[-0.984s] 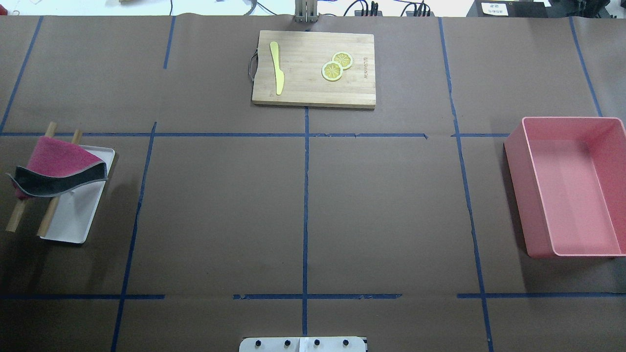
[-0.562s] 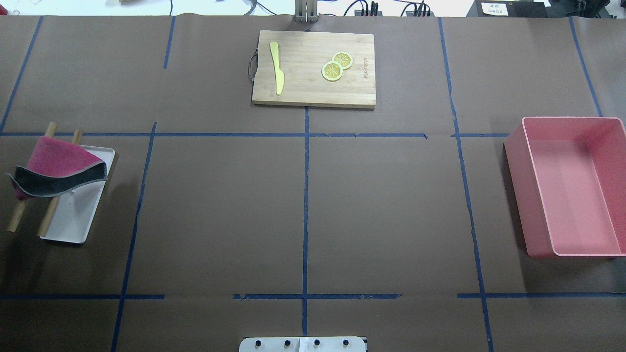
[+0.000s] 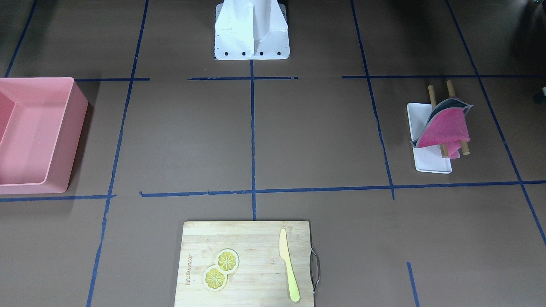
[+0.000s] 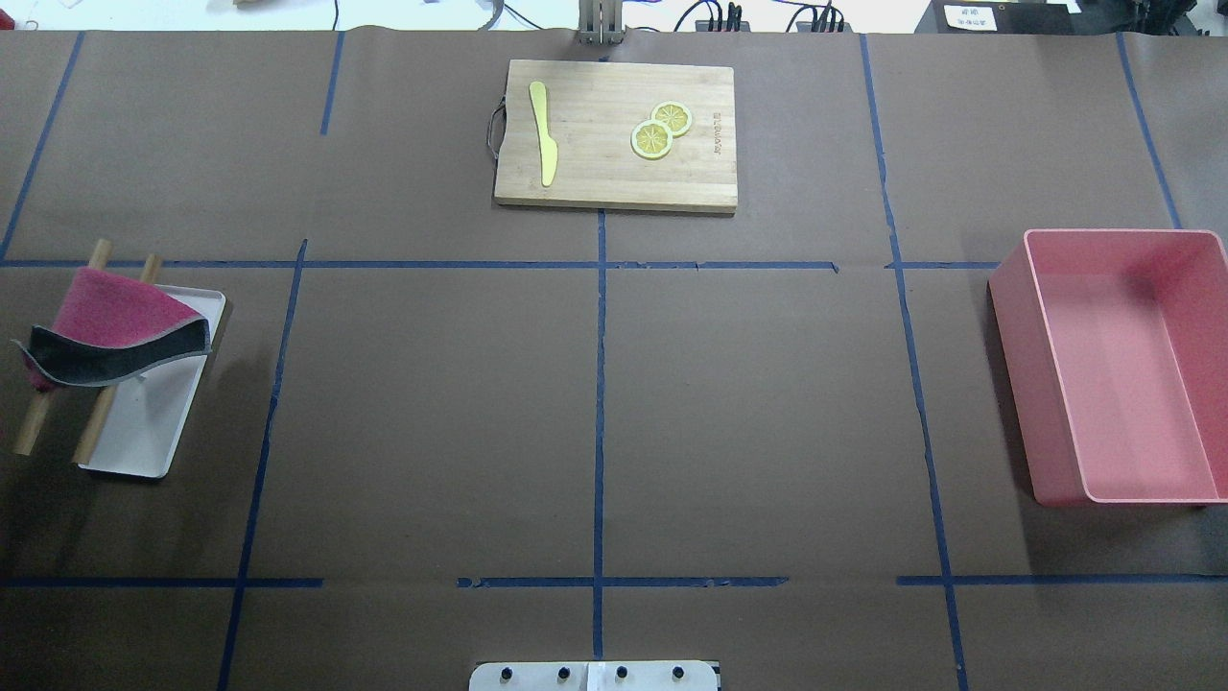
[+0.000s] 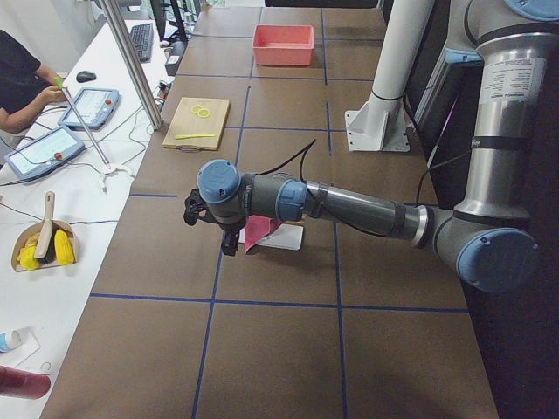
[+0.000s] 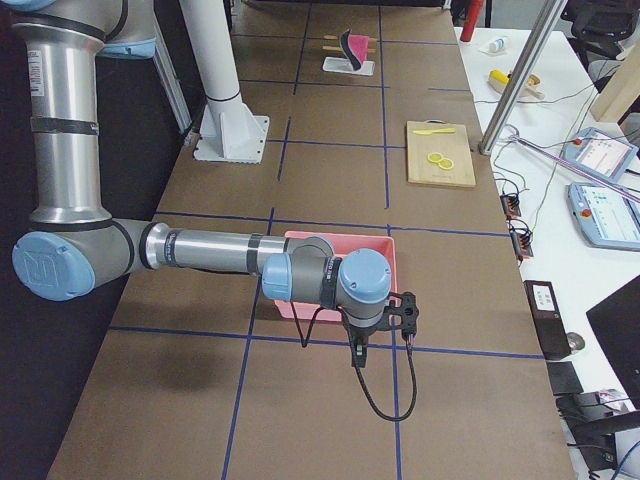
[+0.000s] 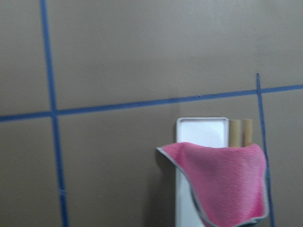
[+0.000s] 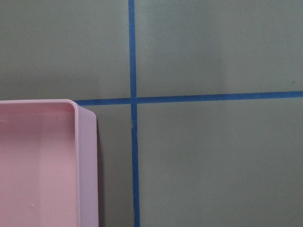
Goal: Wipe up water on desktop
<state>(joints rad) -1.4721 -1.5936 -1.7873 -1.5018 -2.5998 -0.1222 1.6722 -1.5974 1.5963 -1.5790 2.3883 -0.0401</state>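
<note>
**Both arms poised above the worktop, cloth not yet taken**

The worktop (image 4: 432,413) is a broad, matte, dark-brown sheet ruled into a grid by blue tape lines (image 4: 599,384); it fills the overhead view, and no wet patch can be made out on it. At its left edge a pink cloth (image 4: 110,317) hangs over two wooden rods (image 4: 93,437) that lie across a white tray (image 4: 144,432). The left pincer (image 5: 189,212) hangs above the worktop just beside this cloth. The right pincer (image 6: 410,318) hangs by the far corner of the pink bin (image 4: 1017,384) at the right. Both appear only in the side views, and both are released.

Hazards, as judged: the cloth is draped loosely, so a pinch that catches a rod could drag the rods or tip the light tray. With the water unseen, a wipe may miss it. The covering looks like paper and could wrinkle or lift at the tape under a damp, dragging cloth.

On the far side lies a cutting board (image 4: 595,173) bearing a yellow knife (image 4: 544,134) and lemon slices (image 4: 660,130). Beyond it stand desks with tablets, cables and a seated person (image 5: 19,78).
</note>
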